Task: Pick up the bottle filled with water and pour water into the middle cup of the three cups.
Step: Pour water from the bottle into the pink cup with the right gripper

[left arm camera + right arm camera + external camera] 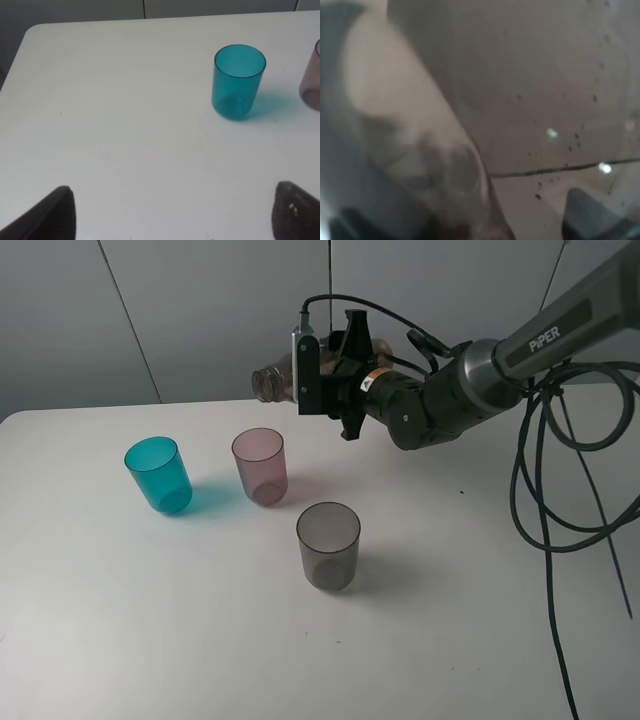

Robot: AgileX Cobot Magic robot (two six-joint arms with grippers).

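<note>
My right gripper (318, 378) is shut on the smoky grey-brown bottle (271, 382). It holds the bottle tipped on its side in the air, neck pointing left, above and just behind the dusky pink middle cup (260, 466). The bottle's translucent wall (520, 90) fills the right wrist view, blurred. The teal cup (158, 474) stands left of the pink one and the smoky grey cup (328, 546) stands nearer the front right. My left gripper (172, 215) is open and empty over bare table. The teal cup (238, 81) lies ahead of it, with the pink cup (312, 80) at the frame edge.
The white table (150, 620) stands against grey wall panels. Black cables (560, 490) hang from the right arm over the table's right side. The left arm is out of the exterior view.
</note>
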